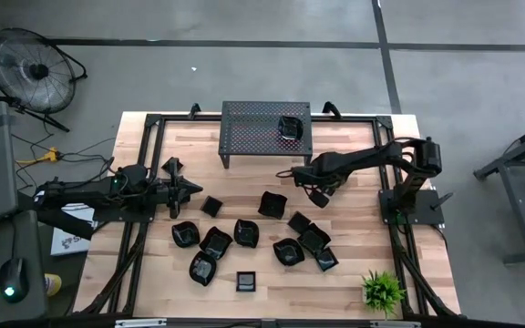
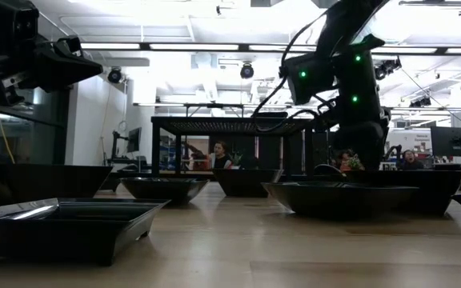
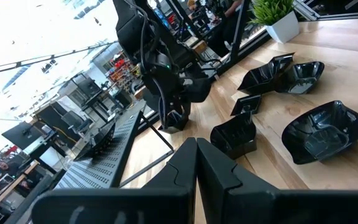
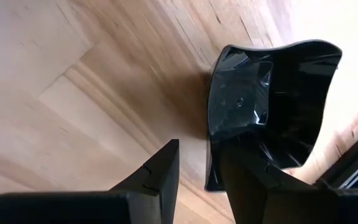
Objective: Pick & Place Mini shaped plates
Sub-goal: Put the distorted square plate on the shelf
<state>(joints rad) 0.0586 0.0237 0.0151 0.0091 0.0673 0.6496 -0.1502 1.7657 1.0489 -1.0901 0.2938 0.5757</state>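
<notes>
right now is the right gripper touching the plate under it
Cannot tell: in the right wrist view the open right gripper straddles the plate rim, but no contact or gap shows plainly.

One camera hangs overhead and looks straight down on the whole wooden surface [image 1: 272, 228] and both arms. Another sits at surface level, looking across it into the room, with the nearest mini shaped plates [image 2: 58, 228] looming close. The left wrist camera looks forward along the surface toward the perforated stand [image 3: 98, 162], which the other two also show. The right wrist camera looks steeply down, very near one plate [image 4: 266, 106].
</notes>
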